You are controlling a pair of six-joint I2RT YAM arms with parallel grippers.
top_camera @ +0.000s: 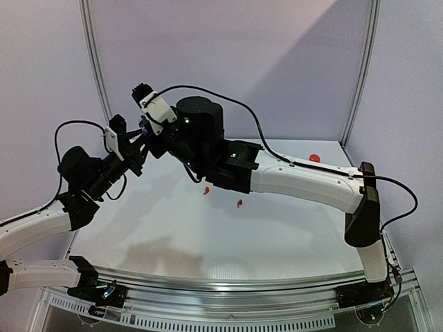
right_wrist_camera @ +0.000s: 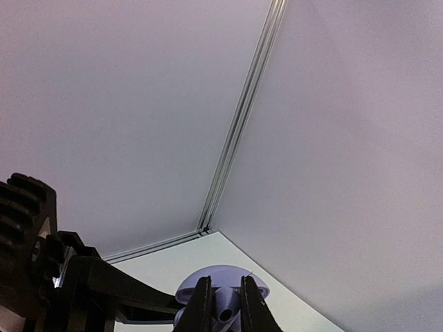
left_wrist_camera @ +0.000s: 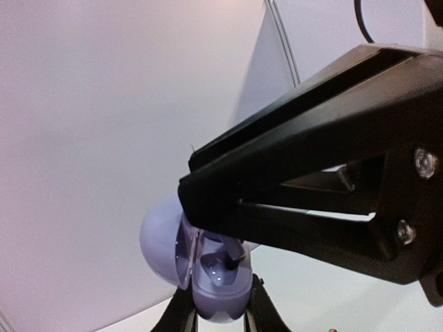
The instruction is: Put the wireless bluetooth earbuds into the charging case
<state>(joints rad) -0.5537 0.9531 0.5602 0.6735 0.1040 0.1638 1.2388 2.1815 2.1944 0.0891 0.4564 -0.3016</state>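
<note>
The bluish-lilac charging case [left_wrist_camera: 214,287] stands open, its lid [left_wrist_camera: 159,238] swung to the left. My left gripper [left_wrist_camera: 219,296] is shut on the case's base and holds it high above the table. My right gripper [right_wrist_camera: 225,283] is shut on a lilac earbud [right_wrist_camera: 225,312]. In the left wrist view its black fingers [left_wrist_camera: 228,200] reach in from the right and the earbud's stem [left_wrist_camera: 232,257] sits in the case's well. From above, both grippers meet at the case [top_camera: 143,128] at the upper left.
Two red earbuds [top_camera: 206,191] [top_camera: 239,203] lie on the white table near the middle. A small red round thing [top_camera: 315,157] sits at the back right. The enclosure's walls and a corner post [right_wrist_camera: 235,138] stand close behind the raised grippers.
</note>
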